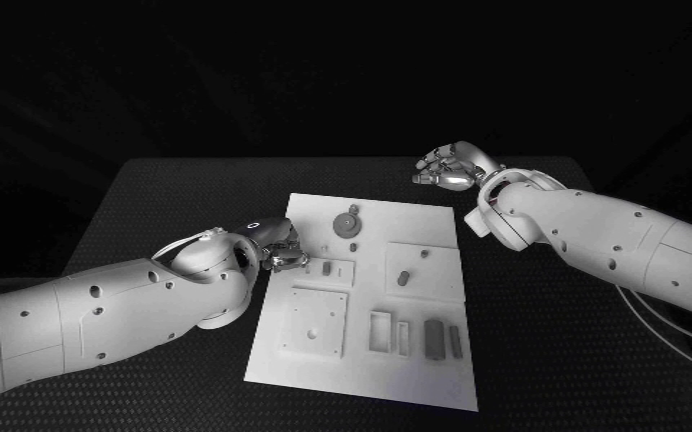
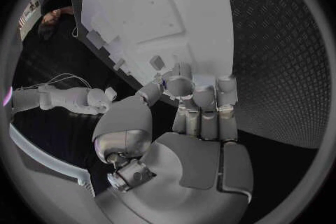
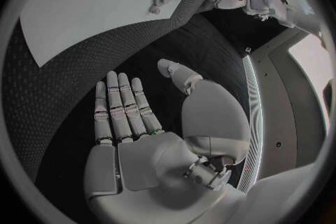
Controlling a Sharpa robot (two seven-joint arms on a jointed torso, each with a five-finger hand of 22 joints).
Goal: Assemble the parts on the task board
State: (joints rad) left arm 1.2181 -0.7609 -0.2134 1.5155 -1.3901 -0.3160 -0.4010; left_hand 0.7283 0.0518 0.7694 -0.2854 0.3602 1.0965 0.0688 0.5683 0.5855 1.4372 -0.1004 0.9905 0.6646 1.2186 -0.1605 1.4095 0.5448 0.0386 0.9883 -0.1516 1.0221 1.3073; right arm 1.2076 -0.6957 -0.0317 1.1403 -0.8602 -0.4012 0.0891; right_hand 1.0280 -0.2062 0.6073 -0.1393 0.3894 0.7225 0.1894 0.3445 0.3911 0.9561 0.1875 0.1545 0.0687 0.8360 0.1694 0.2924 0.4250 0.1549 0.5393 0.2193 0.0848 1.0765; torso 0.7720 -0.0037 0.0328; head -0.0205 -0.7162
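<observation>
The left hand sits at the left edge of the task board, its fingers curled in over that edge, and whether they pinch anything cannot be told. The right hand hovers over the black table just beyond the board's far right corner, part open, its fingers loosely curved, with nothing in it. On the white board a round grey part lies near the far edge, a small part stands on a raised square right of centre, and several narrow parts lie side by side toward the near right.
</observation>
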